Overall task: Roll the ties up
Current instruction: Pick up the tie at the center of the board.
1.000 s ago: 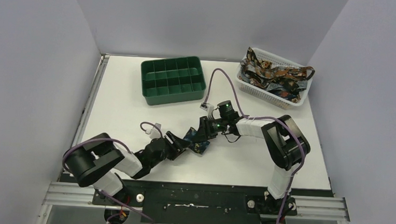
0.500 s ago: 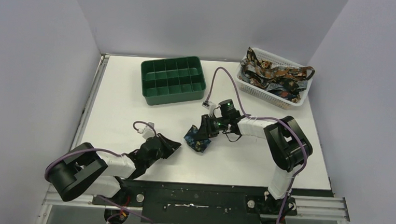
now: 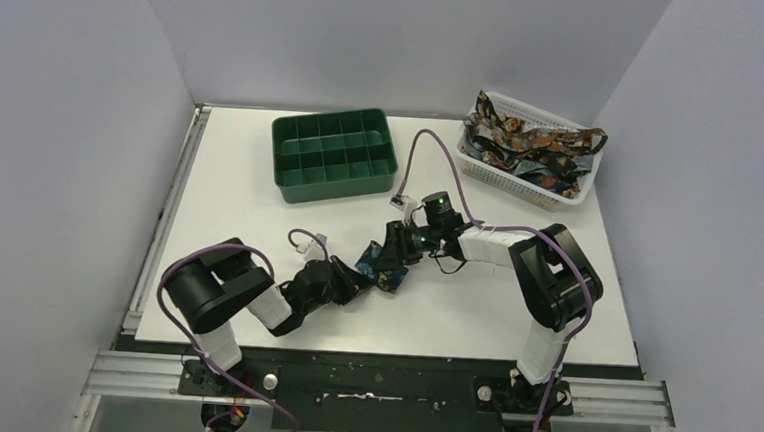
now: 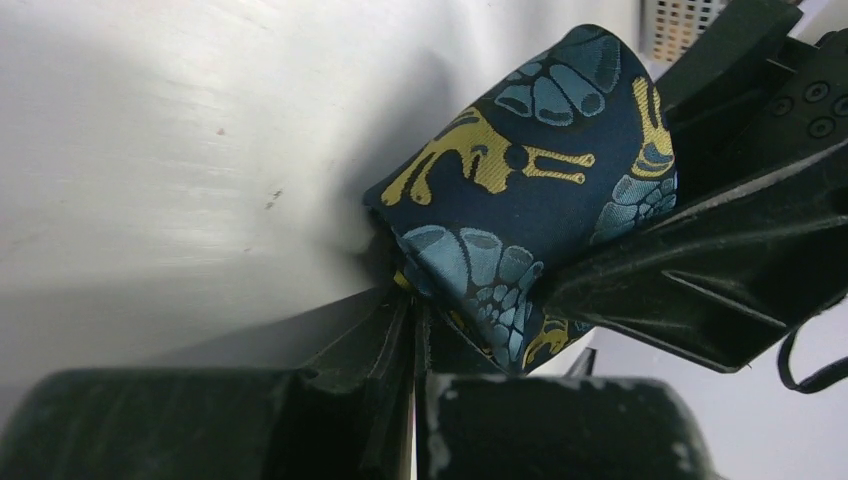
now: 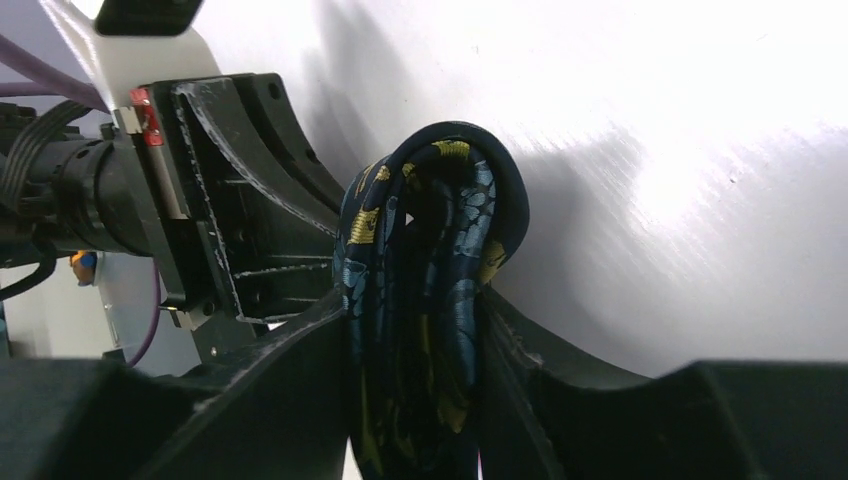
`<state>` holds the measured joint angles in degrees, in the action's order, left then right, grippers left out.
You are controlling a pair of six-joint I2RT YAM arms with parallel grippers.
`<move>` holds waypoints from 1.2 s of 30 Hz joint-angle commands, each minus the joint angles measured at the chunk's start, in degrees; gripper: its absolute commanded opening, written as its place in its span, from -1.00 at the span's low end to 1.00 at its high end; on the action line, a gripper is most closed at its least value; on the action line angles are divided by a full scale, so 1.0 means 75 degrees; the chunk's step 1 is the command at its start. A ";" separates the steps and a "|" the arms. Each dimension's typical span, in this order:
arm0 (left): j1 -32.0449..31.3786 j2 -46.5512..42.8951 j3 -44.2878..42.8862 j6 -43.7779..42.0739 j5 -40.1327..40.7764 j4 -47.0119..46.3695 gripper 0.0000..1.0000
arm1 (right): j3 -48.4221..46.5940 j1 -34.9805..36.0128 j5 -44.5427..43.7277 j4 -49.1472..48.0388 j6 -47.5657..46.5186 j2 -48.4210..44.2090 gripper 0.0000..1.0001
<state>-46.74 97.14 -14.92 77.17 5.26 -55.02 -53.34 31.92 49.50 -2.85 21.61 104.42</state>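
Ties (image 3: pixel 528 145) fill the white basket (image 3: pixel 520 189) at the far right of the table (image 3: pixel 248 218). Mid-table, the right gripper (image 5: pixel 415 310) clasps one rolled tie (image 4: pixel 520 190) between partly spread fingers. The left gripper (image 4: pixel 408 300), drawn back a moment ago, has returned, jaws closed, tips touching the roll.

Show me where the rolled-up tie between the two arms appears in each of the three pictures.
Top external: the rolled tie lies near the middle of the white table.
Left wrist: the tie sits right of centre, in the upper half.
Right wrist: the tie stands at centre, running down to the bottom edge.
Shared landmark: the white table, bare beside the tie in every view.
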 commanded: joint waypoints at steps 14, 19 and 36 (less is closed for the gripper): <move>0.0009 0.1062 0.0068 0.0256 -0.0082 -0.1643 -1.00 | 0.0172 0.0196 0.0931 -0.0286 -0.0163 0.0061 0.00; 0.0080 0.1156 0.0202 0.0243 -0.0129 -0.1958 -1.00 | 0.0166 0.0206 0.1025 -0.0417 -0.0023 0.0112 0.06; 0.0170 0.0702 0.0323 -0.0042 0.0027 -0.1609 -1.00 | 0.0113 0.0325 0.0857 -0.0654 0.0280 0.0124 -0.55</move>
<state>-46.15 104.20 -13.26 78.81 3.60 -67.94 -51.83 32.42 53.19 -4.93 21.10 105.78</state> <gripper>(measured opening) 0.007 0.319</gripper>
